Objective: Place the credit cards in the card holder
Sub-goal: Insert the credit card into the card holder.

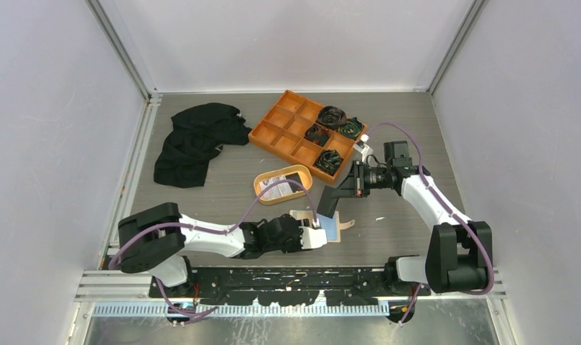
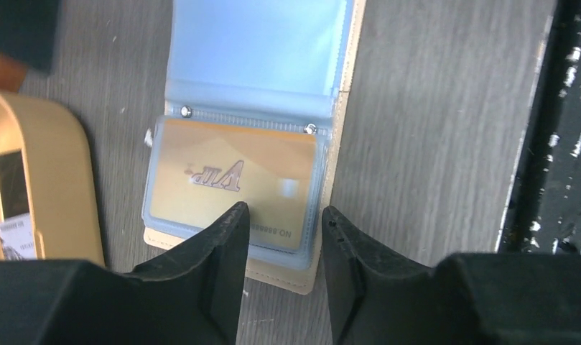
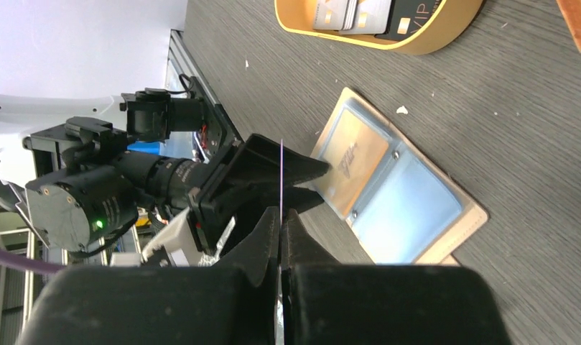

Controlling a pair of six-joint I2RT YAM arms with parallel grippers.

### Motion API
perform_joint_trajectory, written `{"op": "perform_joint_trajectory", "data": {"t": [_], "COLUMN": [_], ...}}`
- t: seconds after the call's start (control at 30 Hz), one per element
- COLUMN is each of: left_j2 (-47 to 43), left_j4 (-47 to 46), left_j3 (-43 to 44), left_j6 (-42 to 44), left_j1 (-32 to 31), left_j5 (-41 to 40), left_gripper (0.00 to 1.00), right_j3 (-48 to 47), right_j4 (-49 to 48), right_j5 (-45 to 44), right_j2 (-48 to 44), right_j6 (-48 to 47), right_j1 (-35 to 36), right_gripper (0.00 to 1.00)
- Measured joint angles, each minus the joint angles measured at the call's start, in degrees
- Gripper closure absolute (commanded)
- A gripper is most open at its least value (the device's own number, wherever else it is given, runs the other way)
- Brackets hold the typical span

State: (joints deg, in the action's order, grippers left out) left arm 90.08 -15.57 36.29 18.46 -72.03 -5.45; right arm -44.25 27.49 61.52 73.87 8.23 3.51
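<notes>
The card holder (image 1: 333,230) lies open flat on the table (image 1: 388,237) at lower centre of the top view. Its long axis runs roughly left to right and its snap tab (image 1: 348,224) points right. One gold card (image 2: 233,180) is sleeved in the leaf under the left tool (image 2: 285,215), whose fingers stand spread. The right tool (image 3: 281,219) is pressed together on one black card (image 1: 329,203), held just above the holder. Up-left sits one oval dish (image 1: 262,188) with at least three more credit cards (image 3: 359,13); beyond it are one divided tray (image 1: 273,122) with four dark bundles (image 1: 332,113) and one black cloth (image 1: 194,140).
</notes>
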Motion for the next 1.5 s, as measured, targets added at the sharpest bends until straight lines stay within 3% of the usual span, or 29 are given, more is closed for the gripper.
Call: {"op": "perform_joint_trajectory", "data": {"t": [0.3,0.43,0.57,0.7,0.77,0.9,1.03,1.33,1.5], "left_j2": [-1.62,-3.23,-11.69,-23.8,-28.63,-34.71,-35.19,-28.98,-25.51], "left_j4": [-4.68,-8.5,-8.96,-8.85,-9.31,-10.08,-7.41,-4.83,-4.46], "left_j3": [-3.21,-6.34,-12.35,-15.69,-17.27,-23.04,-26.25,-22.14,-21.11], "left_j6": [-7.52,-10.69,-16.83,-27.02,-34.03,-49.18,-60.5,-69.96,-72.41], "left_j1": [3.43,3.54,3.54,3.54,3.63,4.0,4.46,4.5,4.96], "left_j5": [-0.04,-0.76,-1.25,-2.36,-4.7,-10.1,-13.84,-15.72,-16.06], "left_gripper": [0.59,0.5,0.43,0.21,0.18,0.19,0.2,0.31,0.33], "right_j3": [0.2,1.03,1.2,1.27,1.81,4.09,6.99,7.39,7.39], "right_j4": [-0.66,-2.62,-3.93,-4.63,-6.58,-11.96,-15.08,-17.51,-18.64], "right_j5": [-3.1,-4.31,-6.45,-8.22,-9.05,-11.78,-15.32,-18.47,-17.86], "right_j2": [2.75,3.43,5.38,6.58,6.64,6.64,6.64,6.97,9.84], "right_j6": [-0.57,-0.09,0.37,0.48,1.4,5.2,9.11,11.43,11.93], "right_j1": [3.26,5.86,6.54,7.37,8.39,10.08,10.36,10.36,10.38], "right_gripper": [0.99,0.99,0.99,0.99,0.99,0.99,0.99,0.99,0.99]}}
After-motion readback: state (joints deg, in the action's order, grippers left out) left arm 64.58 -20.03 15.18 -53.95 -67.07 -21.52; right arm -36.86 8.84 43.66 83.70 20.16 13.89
